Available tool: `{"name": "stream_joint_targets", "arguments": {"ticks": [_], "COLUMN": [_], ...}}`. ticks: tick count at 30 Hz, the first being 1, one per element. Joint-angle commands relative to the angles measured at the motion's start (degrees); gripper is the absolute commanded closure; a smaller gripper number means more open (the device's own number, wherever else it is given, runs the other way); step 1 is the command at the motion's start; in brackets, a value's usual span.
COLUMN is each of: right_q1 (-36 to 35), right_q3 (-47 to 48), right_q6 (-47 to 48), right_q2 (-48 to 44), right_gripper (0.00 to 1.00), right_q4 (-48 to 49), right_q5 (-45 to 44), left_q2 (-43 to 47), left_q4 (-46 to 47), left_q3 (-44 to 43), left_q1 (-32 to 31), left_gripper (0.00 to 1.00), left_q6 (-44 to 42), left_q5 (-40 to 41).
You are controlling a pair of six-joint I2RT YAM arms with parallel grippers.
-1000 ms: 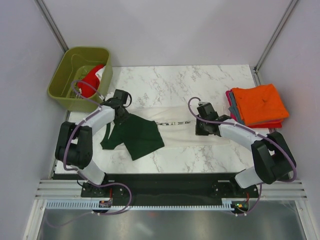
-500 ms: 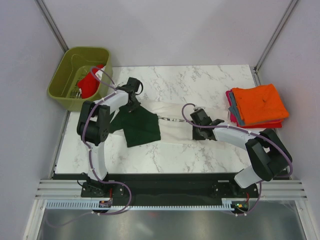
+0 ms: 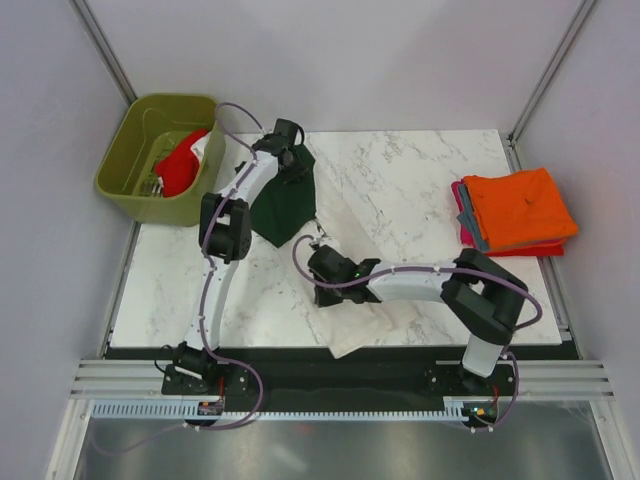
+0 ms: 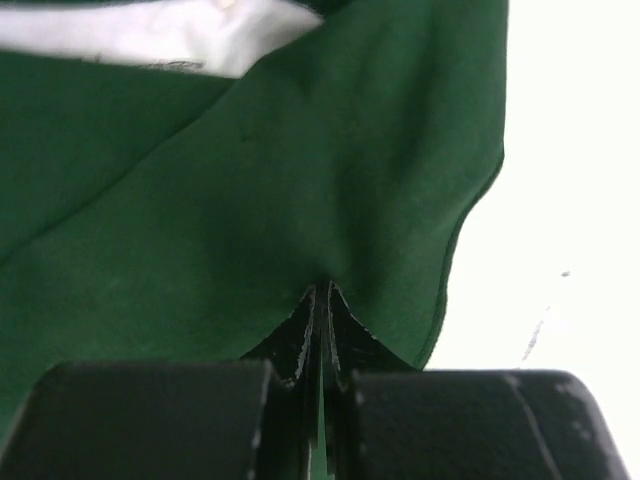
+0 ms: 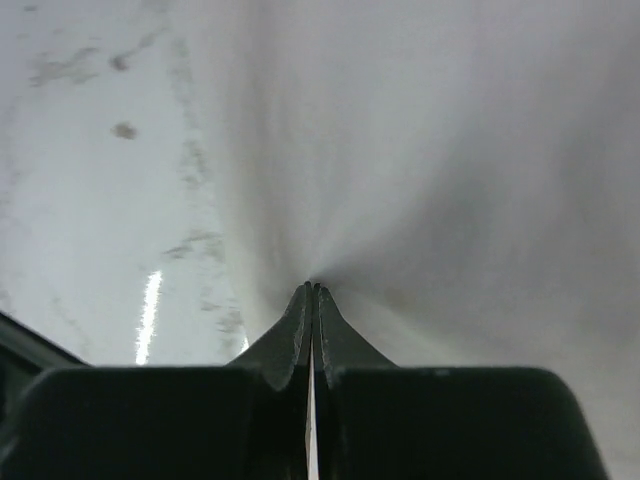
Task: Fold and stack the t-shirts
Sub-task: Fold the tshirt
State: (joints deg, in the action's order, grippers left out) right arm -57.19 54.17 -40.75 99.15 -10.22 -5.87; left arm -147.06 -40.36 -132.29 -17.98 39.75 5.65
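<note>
left gripper (image 4: 322, 292) clamps the dark green sleeve (image 4: 250, 200) at eleven o'clock, right gripper (image 5: 313, 288) pinches the cream cloth t-shirt (image 5: 450, 150) near six; i'd stretch it taut, then lay flat.

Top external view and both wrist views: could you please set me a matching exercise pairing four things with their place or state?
Things:
1. bin
2. orange t-shirt
3. left hand
4. right hand

Place or state:
A. shut on the pale body of the cream t-shirt
B. far left, red cloth inside
C. shut on the dark green part of the cream t-shirt
D. top of the pile at the right edge

Pairs: 1-B; 2-D; 3-C; 4-A
</note>
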Motion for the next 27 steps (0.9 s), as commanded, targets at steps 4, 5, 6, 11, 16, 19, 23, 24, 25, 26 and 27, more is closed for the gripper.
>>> {"name": "stream_joint_targets", "arguments": {"ticks": [4,5,6,11,16,19,23,24,25,26,27], "right_q1": [-2.76,-1.45,-0.3,14.69,28.76,35.71,40.74,41.28,42.06,42.42,42.77], "right_q3": [11.12,12.35,12.71,14.12,17.1,21.23,30.69,32.64,34.84,39.73,42.13], "right_q6": [2.86,3.65,5.05,5.68,7.18,5.17,3.84,3.75,3.84,3.32,3.05], "right_q2": [3.52,2.37,1.05,-4.57,-1.88,5.05,16.14,18.42,23.14,25.63,28.0], "right_gripper": [0.82,0.76,0.7,0.6,0.4,0.36,0.42,0.42,0.42,0.42,0.42], "right_q4": [5.3,5.21,5.21,5.91,6.88,7.75,11.52,11.8,11.54,11.28,11.1], "right_q5": [8.16,7.81,7.8,14.64,19.48,23.17,30.46,31.96,32.58,33.54,35.82], "left_q2": [-9.9,-9.73,-9.38,-8.77,-8.42,-6.58,0.53,2.46,6.92,9.05,11.16], "left_q4": [0.01,0.8,1.68,8.27,12.75,15.39,19.52,22.75,24.43,26.45,29.95], "left_q3": [-12.72,-12.73,-11.95,-11.5,-10.98,-9.14,-0.27,5.49,8.68,11.76,17.79], "left_q1": [-0.13,-0.13,-0.13,0.13,1.8,3.21,5.14,5.49,5.5,5.41,5.5], "left_gripper": [0.98,0.98,0.98,0.98,0.94,0.8,0.59,0.54,0.47,0.46,0.45], "left_q6": [-6.08,-5.82,-5.73,-5.29,-7.05,-9.5,-10.3,-10.39,-10.74,-11.0,-11.27], "left_q5": [-14.34,-14.61,-14.88,-16.63,-20.14,-24.61,-25.96,-25.26,-23.77,-22.89,-22.01]}}
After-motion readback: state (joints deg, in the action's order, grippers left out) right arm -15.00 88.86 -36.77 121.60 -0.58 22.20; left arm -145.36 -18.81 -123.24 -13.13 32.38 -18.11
